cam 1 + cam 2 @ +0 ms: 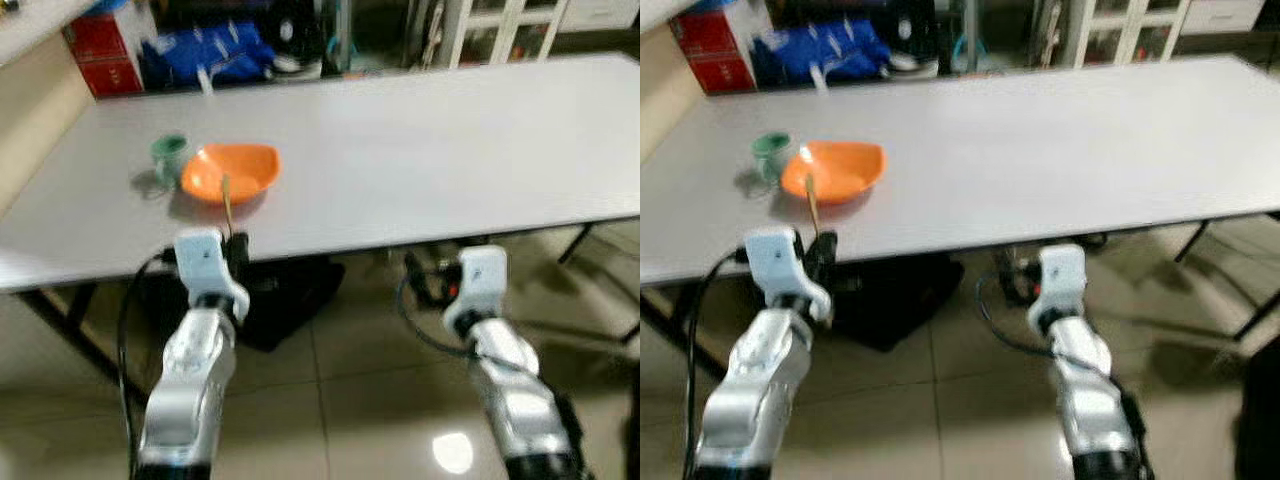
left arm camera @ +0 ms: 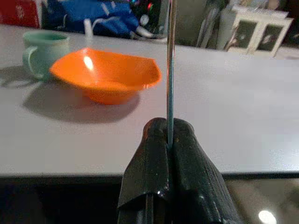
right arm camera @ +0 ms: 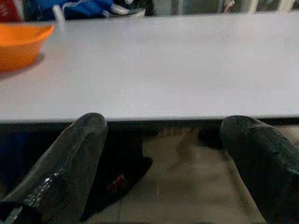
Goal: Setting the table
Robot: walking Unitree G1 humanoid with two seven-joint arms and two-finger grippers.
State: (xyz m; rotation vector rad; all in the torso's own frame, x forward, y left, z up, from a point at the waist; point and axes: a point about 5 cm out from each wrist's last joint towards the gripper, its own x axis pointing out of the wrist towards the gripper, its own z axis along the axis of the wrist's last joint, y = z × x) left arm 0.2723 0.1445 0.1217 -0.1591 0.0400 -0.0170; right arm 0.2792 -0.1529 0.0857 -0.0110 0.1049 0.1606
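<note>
Left claw (image 1: 823, 243) at near edge of desk (image 1: 1040, 150), thin stick (image 1: 811, 203) rising upright from it; finger gap not visible. Orange bowl (image 1: 833, 169) on desk just beyond claw, green mug (image 1: 770, 155) beside bowl on its far-left side. Right claw (image 1: 1012, 278) below desk edge, over tiled floor (image 1: 940, 400), well apart from left claw
</note>
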